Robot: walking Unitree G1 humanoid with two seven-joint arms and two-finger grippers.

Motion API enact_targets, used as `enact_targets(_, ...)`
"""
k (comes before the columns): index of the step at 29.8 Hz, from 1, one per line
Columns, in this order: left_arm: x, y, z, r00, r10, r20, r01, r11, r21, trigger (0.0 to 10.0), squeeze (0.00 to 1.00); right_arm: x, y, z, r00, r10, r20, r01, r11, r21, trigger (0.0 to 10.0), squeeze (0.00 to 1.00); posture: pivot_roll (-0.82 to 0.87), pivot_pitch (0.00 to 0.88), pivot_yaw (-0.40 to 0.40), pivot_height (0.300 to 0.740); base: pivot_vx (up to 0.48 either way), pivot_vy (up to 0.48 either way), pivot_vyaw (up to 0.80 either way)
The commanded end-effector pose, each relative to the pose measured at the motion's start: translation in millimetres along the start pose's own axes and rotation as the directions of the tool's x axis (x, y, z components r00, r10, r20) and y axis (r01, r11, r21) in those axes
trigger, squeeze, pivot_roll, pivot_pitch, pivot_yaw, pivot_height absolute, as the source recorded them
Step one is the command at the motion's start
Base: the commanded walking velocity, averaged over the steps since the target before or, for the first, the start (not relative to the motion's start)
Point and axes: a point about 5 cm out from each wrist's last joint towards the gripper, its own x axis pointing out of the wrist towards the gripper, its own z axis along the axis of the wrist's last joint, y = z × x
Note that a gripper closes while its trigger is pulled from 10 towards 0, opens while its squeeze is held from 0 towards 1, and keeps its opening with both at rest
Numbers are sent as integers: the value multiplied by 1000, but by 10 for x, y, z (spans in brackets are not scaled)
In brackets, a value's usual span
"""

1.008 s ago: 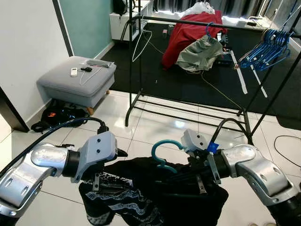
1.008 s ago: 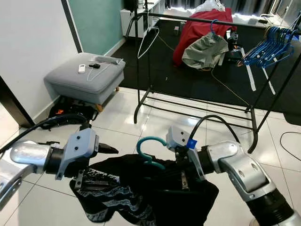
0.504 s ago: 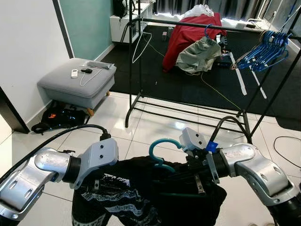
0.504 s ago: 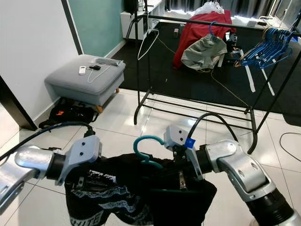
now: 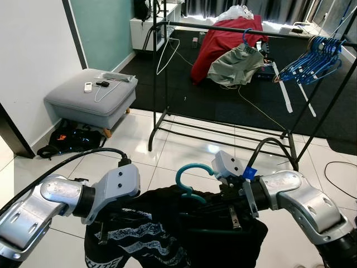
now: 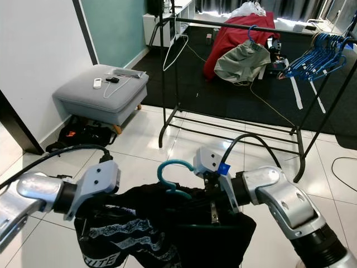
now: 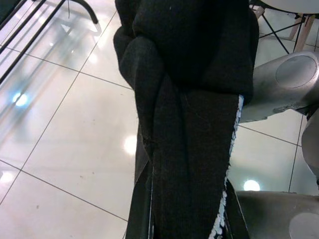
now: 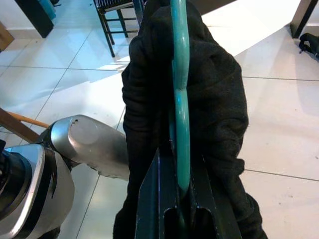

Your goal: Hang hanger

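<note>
We are carrying a teal hanger (image 5: pixel 192 180) with a black garment (image 5: pixel 184 234) draped over it, low at six o'clock in the head view. Our right gripper (image 8: pixel 180 184) is clamping the hanger's teal bar between its two black fingers. Our left gripper (image 7: pixel 184 219) is pinching a bunched fold of the garment at about seven o'clock.

The clothes rack (image 5: pixel 234 29) is standing ahead at twelve o'clock, well apart from us, with blue hangers (image 5: pixel 312 56) bunched at two o'clock and a grey ottoman (image 5: pixel 92 95) at ten o'clock.

To hang it well, we are judging that we should keep the hook upright, lift it above the rail's bare middle stretch, and let the left side only support the cloth.
</note>
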Motion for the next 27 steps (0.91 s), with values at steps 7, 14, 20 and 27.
enact_targets(7,16,-78,30,999,-43,19,43,999,-8,0,0,-51,32,173,993,26,113,-25,1000,-15,10000,1000,-64,20,-7,740,0,0,0)
enact_targets(14,-10,-47,-10,1000,-11,19,11,999,-31,0,0,-178,-5,205,983,-3,181,1,1000,13,10000,1000,-67,25,-6,740,0,0,0)
enact_targets(20,-292,59,-259,988,152,-39,-156,980,-124,0,0,-492,-63,-114,978,-179,104,167,980,111,10000,1000,-66,30,-12,740,0,0,0)
enact_targets(27,-369,50,-452,960,275,-46,-279,939,-201,0,0,-612,-167,-199,901,-368,229,330,925,188,10000,0,-62,32,-14,740,0,0,0)
